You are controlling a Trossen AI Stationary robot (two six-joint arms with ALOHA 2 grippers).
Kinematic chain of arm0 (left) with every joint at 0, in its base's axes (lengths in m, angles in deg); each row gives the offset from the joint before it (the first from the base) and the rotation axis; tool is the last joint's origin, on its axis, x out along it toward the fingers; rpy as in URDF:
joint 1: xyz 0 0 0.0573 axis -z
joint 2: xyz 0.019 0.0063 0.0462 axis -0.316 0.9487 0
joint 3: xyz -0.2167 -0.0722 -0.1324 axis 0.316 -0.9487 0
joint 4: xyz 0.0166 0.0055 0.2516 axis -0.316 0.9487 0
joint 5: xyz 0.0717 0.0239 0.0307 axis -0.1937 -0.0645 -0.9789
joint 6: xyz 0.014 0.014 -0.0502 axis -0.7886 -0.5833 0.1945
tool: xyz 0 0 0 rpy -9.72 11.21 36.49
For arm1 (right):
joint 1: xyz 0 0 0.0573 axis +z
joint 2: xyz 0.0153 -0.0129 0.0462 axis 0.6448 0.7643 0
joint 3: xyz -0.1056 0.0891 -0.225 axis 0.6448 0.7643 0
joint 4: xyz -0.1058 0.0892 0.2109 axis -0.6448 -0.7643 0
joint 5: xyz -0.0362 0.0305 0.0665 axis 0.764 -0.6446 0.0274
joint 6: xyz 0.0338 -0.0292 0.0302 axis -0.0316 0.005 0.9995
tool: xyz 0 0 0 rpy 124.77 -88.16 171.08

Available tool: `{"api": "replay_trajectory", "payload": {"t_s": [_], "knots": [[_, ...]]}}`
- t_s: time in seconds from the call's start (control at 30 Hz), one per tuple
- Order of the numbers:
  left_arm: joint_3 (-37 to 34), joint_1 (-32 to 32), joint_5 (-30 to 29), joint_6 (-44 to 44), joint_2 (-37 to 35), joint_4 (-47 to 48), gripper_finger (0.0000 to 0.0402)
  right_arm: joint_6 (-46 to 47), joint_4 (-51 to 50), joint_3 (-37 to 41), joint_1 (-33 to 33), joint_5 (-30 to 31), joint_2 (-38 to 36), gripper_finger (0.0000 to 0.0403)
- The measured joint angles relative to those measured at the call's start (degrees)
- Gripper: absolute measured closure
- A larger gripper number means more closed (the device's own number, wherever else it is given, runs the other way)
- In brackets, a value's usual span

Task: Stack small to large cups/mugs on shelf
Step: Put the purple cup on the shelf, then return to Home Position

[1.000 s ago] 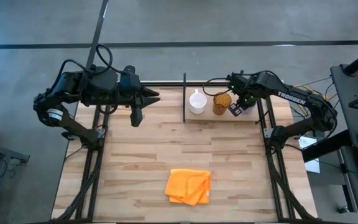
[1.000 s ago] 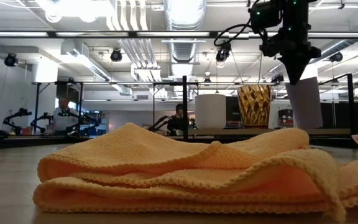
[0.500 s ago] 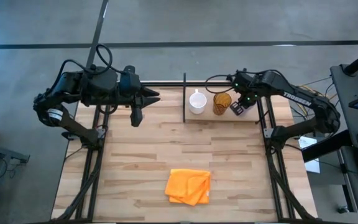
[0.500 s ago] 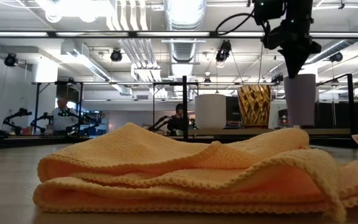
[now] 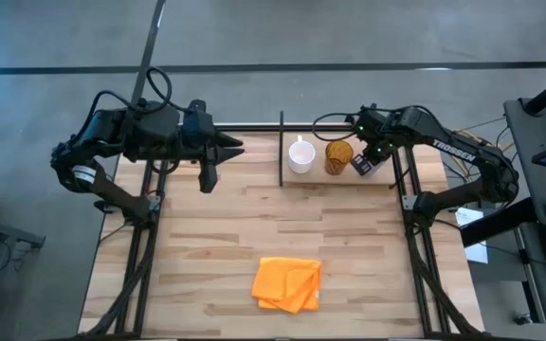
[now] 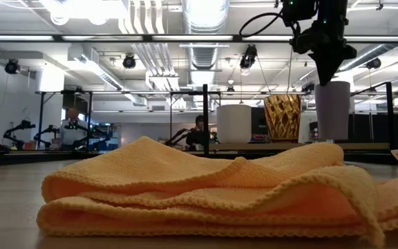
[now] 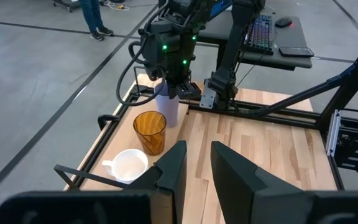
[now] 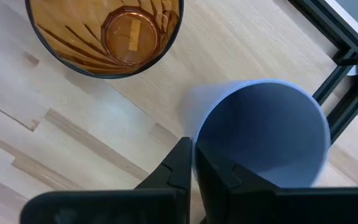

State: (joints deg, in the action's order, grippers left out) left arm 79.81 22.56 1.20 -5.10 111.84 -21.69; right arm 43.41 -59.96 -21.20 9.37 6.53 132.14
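From above we lose most of the tumbler [image 5: 359,166] under the right hand [image 5: 365,157], and in the low view the cloth [image 6: 206,190] hides the counter and cuts off at the right edge.

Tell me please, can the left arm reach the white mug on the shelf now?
Probably not easily. The left gripper hangs open beyond the shelf's black divider, and that upright stands between it and the white mug. It would likely have to come over or around it.
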Motion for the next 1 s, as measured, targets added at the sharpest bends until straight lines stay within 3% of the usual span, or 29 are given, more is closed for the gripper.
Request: {"api": "replay_trajectory", "payload": {"t_s": [0.33, 0.73, 1.0], "knots": [[0.0, 0.02, 0.0, 0.02, 0.0, -0.02, 0.034, 0.02, 0.28, 0.0, 0.0, 0.02, 0.0, 0.0347], [0.0, 0.0, 0.0, 0.02, 0.0, -0.04, 0.034, 0.02, 0.27, -0.77, 0.0, 1.57, 0.0, 0.0344], [0.07, 0.01, -1.13, -0.07, -0.3, -0.23, 0.034, 0.04, -3.34, -8.2, 0.13, 1.55, -0.09, 0.0344]]}}
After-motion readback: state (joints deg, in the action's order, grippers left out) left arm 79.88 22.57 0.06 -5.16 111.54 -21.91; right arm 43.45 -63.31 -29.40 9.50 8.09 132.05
